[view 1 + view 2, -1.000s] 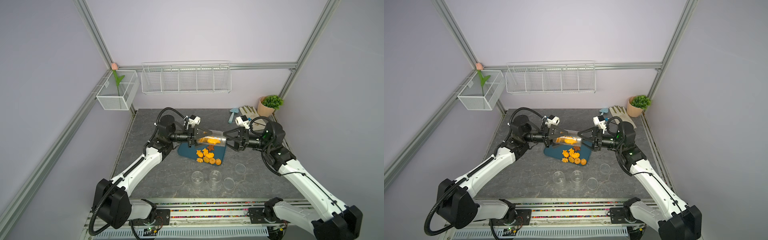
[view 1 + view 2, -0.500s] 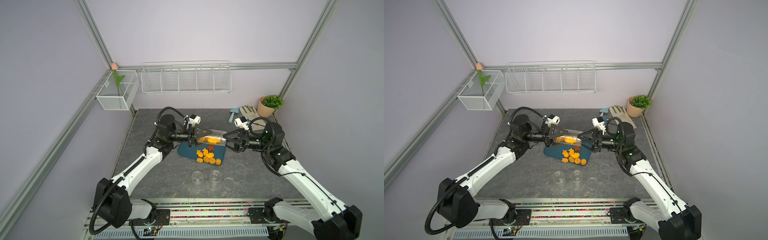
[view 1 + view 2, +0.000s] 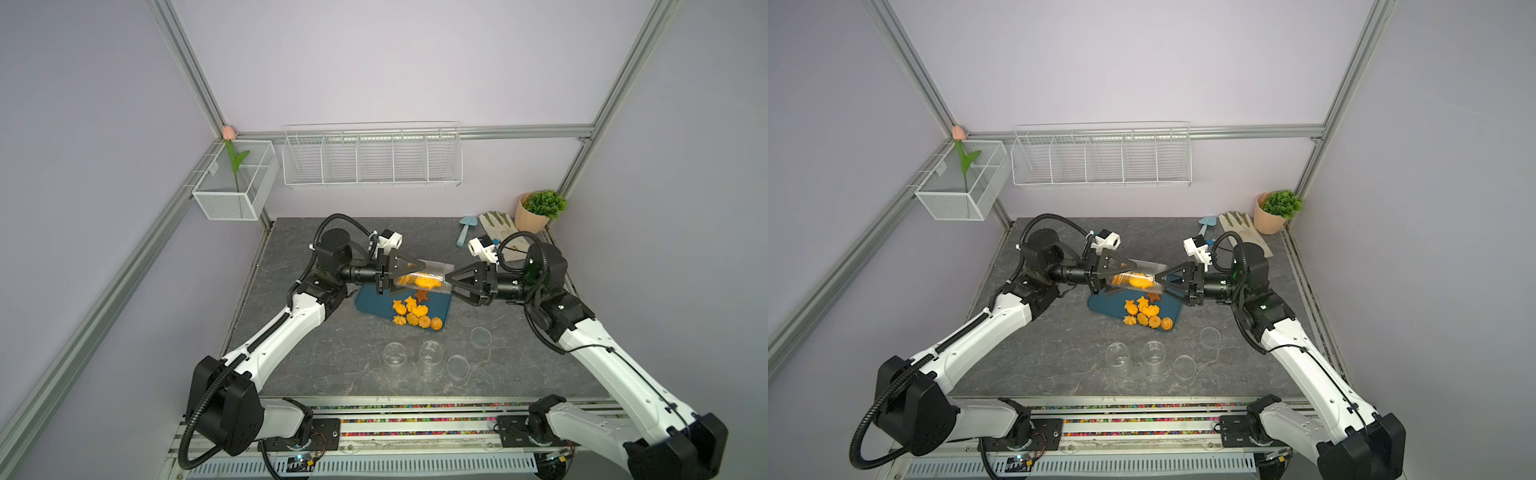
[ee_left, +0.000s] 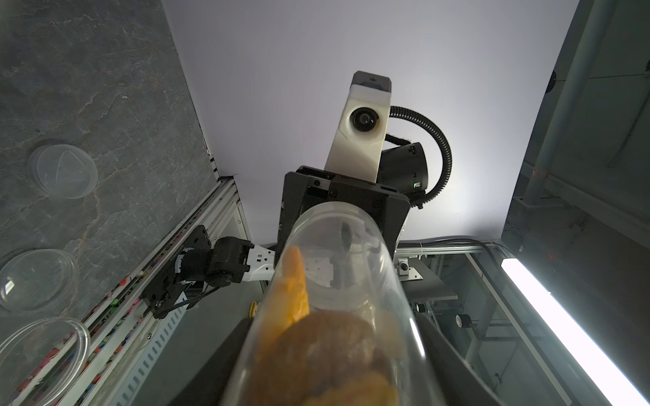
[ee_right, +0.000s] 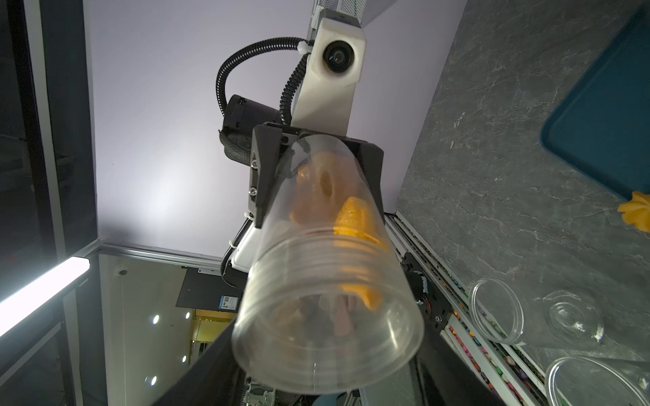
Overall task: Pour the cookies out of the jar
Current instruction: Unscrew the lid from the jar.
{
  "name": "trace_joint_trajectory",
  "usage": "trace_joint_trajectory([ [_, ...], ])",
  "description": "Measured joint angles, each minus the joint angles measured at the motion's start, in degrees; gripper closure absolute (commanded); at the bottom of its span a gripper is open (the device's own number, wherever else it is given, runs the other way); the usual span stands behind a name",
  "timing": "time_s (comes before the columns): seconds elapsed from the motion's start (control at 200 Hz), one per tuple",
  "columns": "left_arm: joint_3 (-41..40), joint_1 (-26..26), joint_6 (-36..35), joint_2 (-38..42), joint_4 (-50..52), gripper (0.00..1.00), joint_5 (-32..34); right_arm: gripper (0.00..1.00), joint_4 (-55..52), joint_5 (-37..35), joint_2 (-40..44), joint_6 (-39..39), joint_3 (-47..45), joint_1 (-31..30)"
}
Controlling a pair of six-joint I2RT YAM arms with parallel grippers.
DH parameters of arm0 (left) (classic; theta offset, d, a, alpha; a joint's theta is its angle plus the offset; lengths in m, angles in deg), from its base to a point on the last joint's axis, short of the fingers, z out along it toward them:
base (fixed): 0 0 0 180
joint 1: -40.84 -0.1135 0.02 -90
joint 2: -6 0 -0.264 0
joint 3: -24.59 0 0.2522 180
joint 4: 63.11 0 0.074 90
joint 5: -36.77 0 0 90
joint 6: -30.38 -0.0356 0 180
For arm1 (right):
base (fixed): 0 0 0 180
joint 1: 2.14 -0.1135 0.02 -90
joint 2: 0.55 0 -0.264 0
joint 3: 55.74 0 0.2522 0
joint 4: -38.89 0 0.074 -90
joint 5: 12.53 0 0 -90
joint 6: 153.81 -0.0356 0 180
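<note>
Clear jar (image 3: pixel 432 270), horizontal over blue tray (image 3: pixel 370 302): left pincer (image 3: pixel 404 277) pinches its 9 o'clock end; right pincer (image 3: pixel 449 281) at its 3 o'clock mouth, grip cannot be told.

clr glossy plastic jar (image 3: pixel 436 269), matt stone-look tbl (image 3: pixel 332 365)

Soft even light; strip lamp (image 4: pixel 562 327) glares; wrist-view edges warp.

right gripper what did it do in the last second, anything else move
The right gripper drew its jaws closer around the lidded end of the clear jar, while its arm barely shifted. Whether it grips the jar yet is unclear. Unchanged: the left gripper is shut on the jar's base, the jar lies level, and the cookies sit on the blue tray.
</note>
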State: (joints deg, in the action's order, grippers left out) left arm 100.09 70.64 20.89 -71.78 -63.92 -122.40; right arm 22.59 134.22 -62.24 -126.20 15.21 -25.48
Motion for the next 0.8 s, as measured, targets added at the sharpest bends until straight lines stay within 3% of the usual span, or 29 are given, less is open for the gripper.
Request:
trace_joint_trajectory([
  [0.265,0.02,0.11,0.00,0.02,-0.39,0.40,0.13,0.49,-6.93,-1.90,-0.79,16.33,3.17,-0.35],
  [0.42,0.02,0.04,0.00,0.09,-0.33,0.40,-0.22,0.61,-6.56,-5.90,0.90,31.26,2.01,-1.92],
  [0.8,0.02,0.26,-0.02,0.11,-0.11,0.40,-0.76,0.57,-6.67,-16.79,5.07,68.78,-0.44,-4.90],
])
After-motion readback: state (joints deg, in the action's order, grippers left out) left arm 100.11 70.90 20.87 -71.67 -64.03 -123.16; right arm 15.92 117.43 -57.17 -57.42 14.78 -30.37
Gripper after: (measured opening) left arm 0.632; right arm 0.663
